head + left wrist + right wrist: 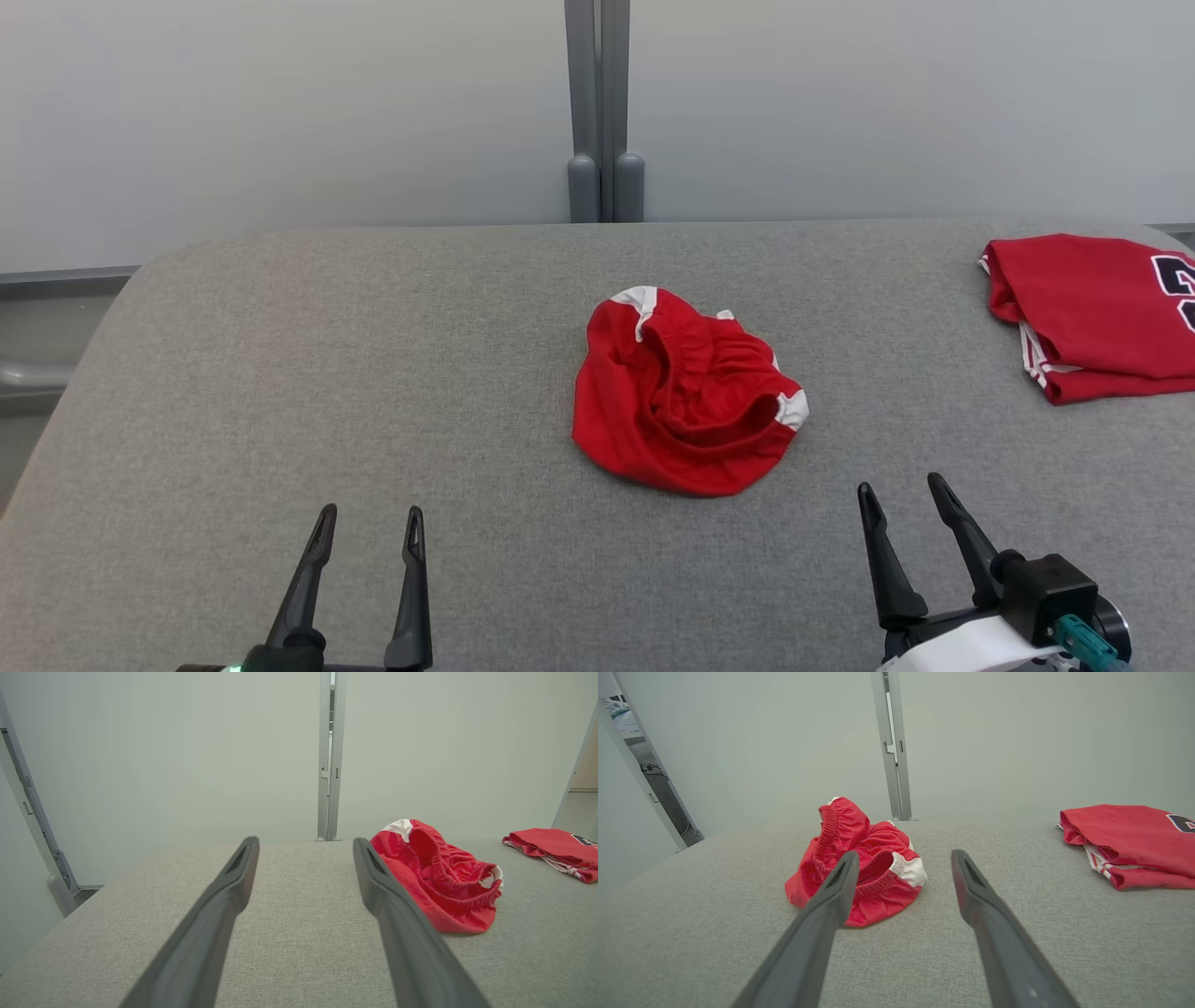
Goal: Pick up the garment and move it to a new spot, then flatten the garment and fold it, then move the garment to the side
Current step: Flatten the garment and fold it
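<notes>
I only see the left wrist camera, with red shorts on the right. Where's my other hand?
Observer: Your right hand is over the near right part of the table, open and empty.
Operator: Is it closer to the shorts than my left hand?
Observer: Yes, in the head view the shorts lie nearer the right hand.
Operator: Is it touching them?
Observer: No, bare table shows between it and the shorts.
</notes>
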You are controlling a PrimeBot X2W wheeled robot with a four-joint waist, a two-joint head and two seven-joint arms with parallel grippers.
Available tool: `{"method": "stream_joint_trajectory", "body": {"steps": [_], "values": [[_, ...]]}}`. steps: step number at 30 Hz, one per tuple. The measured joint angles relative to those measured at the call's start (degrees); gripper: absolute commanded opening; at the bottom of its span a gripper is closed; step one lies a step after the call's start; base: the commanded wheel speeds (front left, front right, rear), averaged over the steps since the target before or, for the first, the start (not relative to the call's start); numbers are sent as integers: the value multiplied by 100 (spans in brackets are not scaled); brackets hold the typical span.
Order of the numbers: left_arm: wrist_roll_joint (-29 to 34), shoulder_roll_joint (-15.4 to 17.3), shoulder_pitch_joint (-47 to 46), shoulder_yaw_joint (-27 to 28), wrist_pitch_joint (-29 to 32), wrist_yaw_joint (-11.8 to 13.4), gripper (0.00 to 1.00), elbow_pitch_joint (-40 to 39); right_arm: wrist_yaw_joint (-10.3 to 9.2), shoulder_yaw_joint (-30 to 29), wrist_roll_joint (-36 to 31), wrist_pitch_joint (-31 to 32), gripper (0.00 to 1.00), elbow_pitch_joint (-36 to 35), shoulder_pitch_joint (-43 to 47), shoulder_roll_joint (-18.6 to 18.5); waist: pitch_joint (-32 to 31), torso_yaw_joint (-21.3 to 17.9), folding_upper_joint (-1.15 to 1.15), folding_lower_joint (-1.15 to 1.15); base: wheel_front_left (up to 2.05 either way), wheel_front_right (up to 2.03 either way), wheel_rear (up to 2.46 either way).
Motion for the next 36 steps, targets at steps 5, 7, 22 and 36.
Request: {"method": "stream_joint_trajectory", "body": {"steps": [5,7,22,36], "values": [[24,-2,-1,-14,0,-11,100,76,-1,-7,0,0,100,14,-1,10,11,-23,0,0,0,0,0],[24,-3,-2,-41,0,-10,100,104,0,-9,0,0,100,20,-1,14,7,-23,0,0,0,0,0],[-3,-5,-9,-141,0,46,100,242,0,9,-1,0,100,14,-3,16,0,1,0,0,0,0,0],[-3,-7,-14,-165,0,46,100,292,0,42,1,0,100,29,-20,16,16,-29,0,0,0,0,0]]}}
